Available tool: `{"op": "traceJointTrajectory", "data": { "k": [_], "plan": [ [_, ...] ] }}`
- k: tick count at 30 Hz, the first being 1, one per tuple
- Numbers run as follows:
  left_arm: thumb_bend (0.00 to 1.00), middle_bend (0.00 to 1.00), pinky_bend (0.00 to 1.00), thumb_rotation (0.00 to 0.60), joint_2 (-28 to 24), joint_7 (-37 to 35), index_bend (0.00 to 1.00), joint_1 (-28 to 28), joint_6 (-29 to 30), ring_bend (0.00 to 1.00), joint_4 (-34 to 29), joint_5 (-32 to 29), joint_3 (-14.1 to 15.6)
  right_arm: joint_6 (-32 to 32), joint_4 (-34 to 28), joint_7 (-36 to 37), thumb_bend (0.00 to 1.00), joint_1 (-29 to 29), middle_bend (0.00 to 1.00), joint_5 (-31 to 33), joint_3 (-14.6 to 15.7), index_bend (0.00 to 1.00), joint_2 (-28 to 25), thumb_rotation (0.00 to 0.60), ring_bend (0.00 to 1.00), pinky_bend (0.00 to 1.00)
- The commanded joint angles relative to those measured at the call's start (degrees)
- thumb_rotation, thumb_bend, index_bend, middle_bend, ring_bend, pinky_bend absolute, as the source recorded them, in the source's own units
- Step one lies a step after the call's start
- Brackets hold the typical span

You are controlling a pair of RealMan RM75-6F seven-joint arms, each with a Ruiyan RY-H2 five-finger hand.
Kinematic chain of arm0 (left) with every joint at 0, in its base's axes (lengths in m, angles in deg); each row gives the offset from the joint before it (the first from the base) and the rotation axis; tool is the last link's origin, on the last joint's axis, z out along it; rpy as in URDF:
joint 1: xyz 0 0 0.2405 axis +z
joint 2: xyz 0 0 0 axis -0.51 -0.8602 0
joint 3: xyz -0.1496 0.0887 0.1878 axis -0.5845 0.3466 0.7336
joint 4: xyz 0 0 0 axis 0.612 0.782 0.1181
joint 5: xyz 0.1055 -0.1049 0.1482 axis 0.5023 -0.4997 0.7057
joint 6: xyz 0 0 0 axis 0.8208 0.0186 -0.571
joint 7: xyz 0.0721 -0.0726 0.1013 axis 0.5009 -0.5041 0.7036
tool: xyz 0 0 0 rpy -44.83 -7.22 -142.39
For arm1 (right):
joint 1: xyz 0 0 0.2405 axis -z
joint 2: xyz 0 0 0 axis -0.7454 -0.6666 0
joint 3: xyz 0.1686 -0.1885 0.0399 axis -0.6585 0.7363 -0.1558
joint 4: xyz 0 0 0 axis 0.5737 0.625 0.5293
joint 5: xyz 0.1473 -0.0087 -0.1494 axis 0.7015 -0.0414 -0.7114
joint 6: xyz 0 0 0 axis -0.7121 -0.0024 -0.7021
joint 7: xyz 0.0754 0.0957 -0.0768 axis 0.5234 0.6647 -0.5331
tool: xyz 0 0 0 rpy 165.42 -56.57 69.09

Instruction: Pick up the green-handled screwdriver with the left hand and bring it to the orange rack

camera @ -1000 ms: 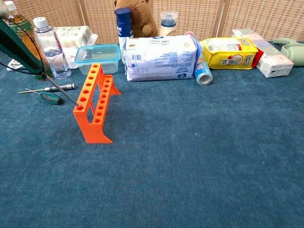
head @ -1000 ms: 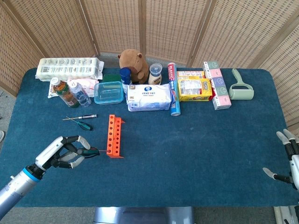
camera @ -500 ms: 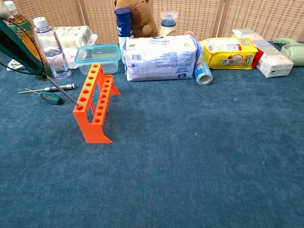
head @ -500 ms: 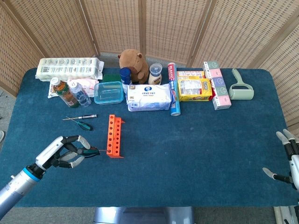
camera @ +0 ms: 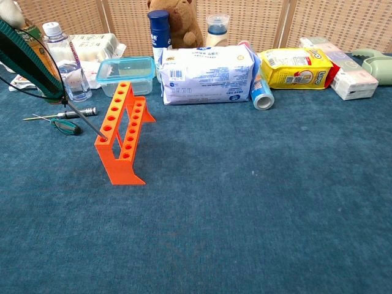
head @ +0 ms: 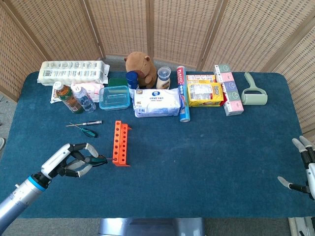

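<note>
My left hand (head: 71, 161) grips the green-handled screwdriver (head: 96, 160) at the near left of the table. Its green handle (camera: 30, 58) slants across the top left of the chest view, and the metal shaft (camera: 87, 120) runs down to the near end of the orange rack (camera: 121, 131). The tip sits at the rack's nearest top hole (camera: 104, 139). The orange rack (head: 120, 143) stands upright on the blue cloth. My right hand (head: 306, 167) hovers above the table near its right edge with fingers spread and nothing in it.
Two more small screwdrivers (head: 84, 127) lie left of the rack. Along the back stand bottles (head: 74, 97), a clear plastic box (head: 114, 97), a wipes pack (head: 157, 103), a plush toy (head: 141, 67), a yellow packet (head: 204, 93) and a lint roller (head: 253, 92).
My left hand has shifted slightly right and the screwdriver tip has moved closer into the rack's near end. The right hand has barely moved.
</note>
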Motion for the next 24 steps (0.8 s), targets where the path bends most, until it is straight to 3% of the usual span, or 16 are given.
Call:
{"op": "traceJointTrajectory", "data": {
  "k": [1, 24],
  "plan": [
    [0.42, 1.0, 0.95, 0.6, 0.04, 0.15, 0.56, -0.11, -0.31, 0.96, 0.04, -0.39, -0.16, 0.02, -0.01, -0.05, 0.03, -0.02, 0.0, -0.01, 0.0, 0.06, 0.02, 0.6, 0.0, 0.0],
    [0.41, 1.0, 0.95, 0.6, 0.85, 5.09, 0.56, -3.7, -7.98, 0.96, -2.73, -6.66, -3.2, 0.24, -0.05, -0.02, 0.03, -0.06, 0.0, 0.18, -0.01, 0.06, -0.06, 0.6, 0.0, 0.0]
  ]
}}
